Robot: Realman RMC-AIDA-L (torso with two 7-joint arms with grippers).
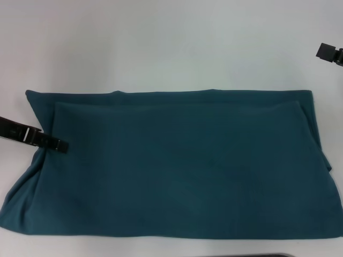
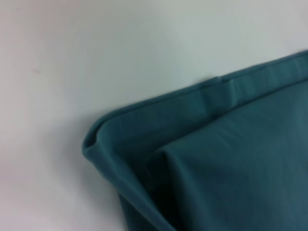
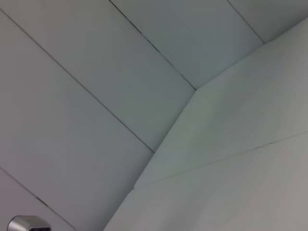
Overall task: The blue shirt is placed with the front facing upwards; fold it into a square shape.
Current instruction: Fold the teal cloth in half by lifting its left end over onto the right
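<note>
Low at the left edge of the head view, the left gripper point(image 1: 60, 145), a slim black metal tool with a white mark, lies against the left edge of the blue shirt point(image 1: 177, 160); whether it pinches the cloth, I cannot tell. One shirt fills the middle and lower frame: soft matte teal cotton, folded into a wide rectangle with a layered upper edge and a rounded, doubled corner point(image 2: 96, 139). It rests on one smooth white table point(image 1: 161, 43). At upper right, the right gripper point(image 1: 329, 52) sits apart; it is empty, but whether it is open or closed cannot be told.
</note>
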